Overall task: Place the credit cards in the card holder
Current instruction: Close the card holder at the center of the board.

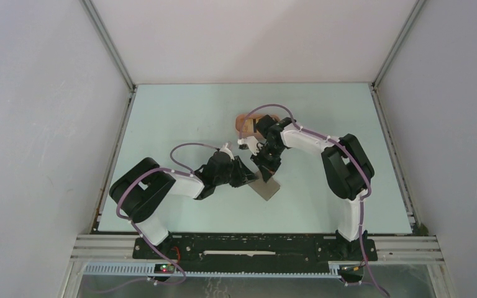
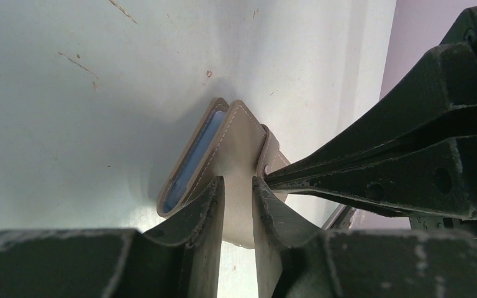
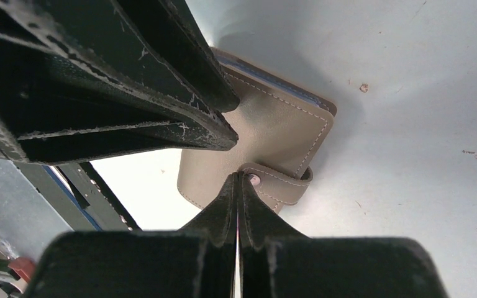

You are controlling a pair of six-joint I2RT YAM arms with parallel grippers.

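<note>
Gripping the wallet [image 2: 239, 143], blue card [image 2: 192, 162] tucked inside, between your left end effector's [image 2: 237, 185] narrowly parted fingers, hold firm and press the tab [image 3: 281, 181] at your fully closed right end effector's [image 3: 237, 179] tips squarely.

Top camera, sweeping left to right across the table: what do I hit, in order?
left arm's elbow → left tool → card holder → right arm's elbow. The right tool and the pink tray sit over the middle of that line, so they are left out.
</note>
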